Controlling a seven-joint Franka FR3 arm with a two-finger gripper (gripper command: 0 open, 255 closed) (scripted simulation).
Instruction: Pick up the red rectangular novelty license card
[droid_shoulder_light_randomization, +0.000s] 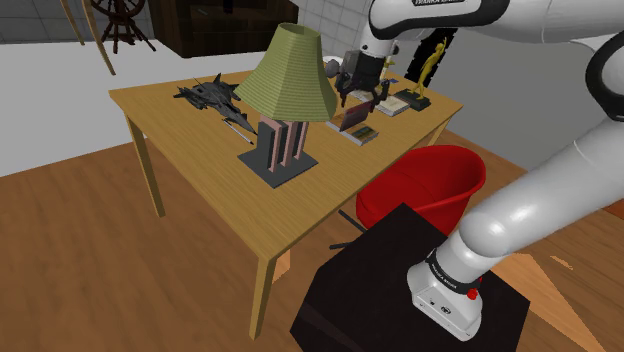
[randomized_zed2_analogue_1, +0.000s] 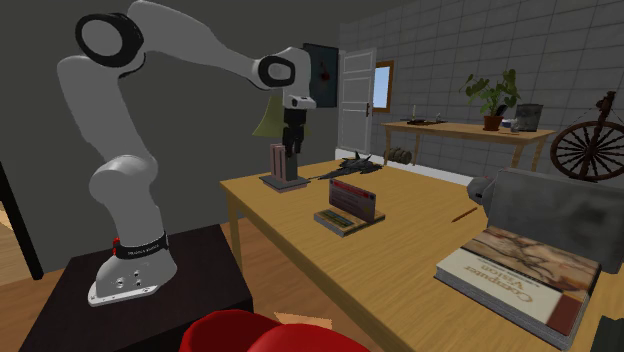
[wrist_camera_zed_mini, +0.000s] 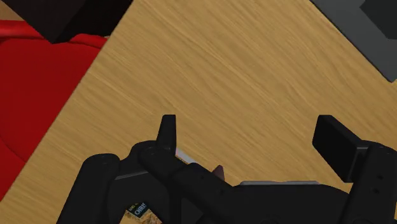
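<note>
The black pincer (wrist_camera_zed_mini: 252, 139) hangs open over the grained wooden bench (wrist_camera_zed_mini: 210, 70). The dark-red rectangular license card (randomized_zed2_analogue_1: 352, 202) stands tilted there, seemingly propped on a small book (randomized_zed2_analogue_1: 345, 223), before a grey brick wall (randomized_zed2_analogue_1: 450, 50).

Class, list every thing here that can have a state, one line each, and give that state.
gripper, open, empty
red card, propped up on its edge, not held
lamp, upright
red chair, upright, empty
large book, closed, lying flat
</note>
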